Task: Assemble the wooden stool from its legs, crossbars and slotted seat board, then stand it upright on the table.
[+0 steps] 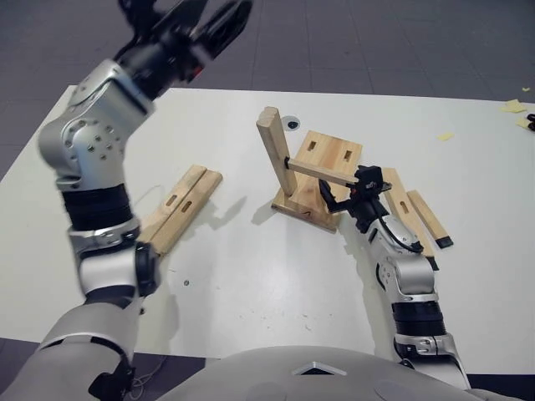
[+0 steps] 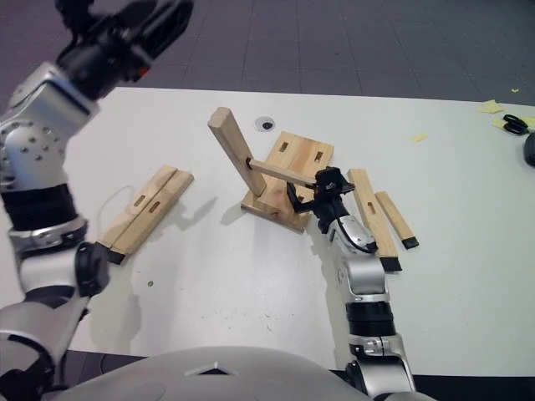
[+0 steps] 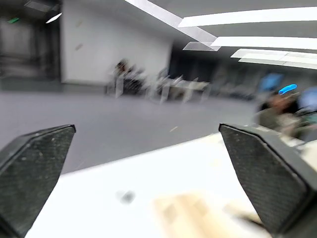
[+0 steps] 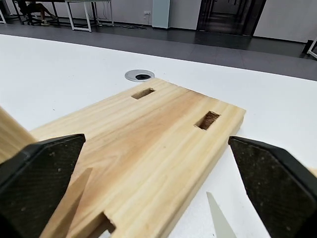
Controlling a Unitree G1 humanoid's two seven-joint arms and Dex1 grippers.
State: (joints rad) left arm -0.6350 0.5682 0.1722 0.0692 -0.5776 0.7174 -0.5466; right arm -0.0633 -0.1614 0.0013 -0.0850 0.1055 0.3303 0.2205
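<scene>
The slotted seat board (image 1: 336, 152) lies flat near the table's middle. One leg (image 1: 273, 144) stands tilted at its left edge, with a crossbar (image 1: 322, 171) running from it over the board toward my right gripper (image 1: 351, 197). That gripper is open at the board's near right edge, and the board (image 4: 148, 124) lies just ahead of its spread fingers (image 4: 42, 173). Two slotted legs (image 1: 180, 205) lie side by side on the left of the table. Two more wooden pieces (image 1: 416, 215) lie to the right of the board. My left gripper (image 1: 205, 29) is raised high above the table's far left, open and holding nothing.
A round cable grommet (image 1: 292, 123) sits in the white table (image 1: 251, 276) just behind the board. Yellow paper scraps (image 1: 514, 106) and a dark object (image 2: 528, 149) lie at the far right edge.
</scene>
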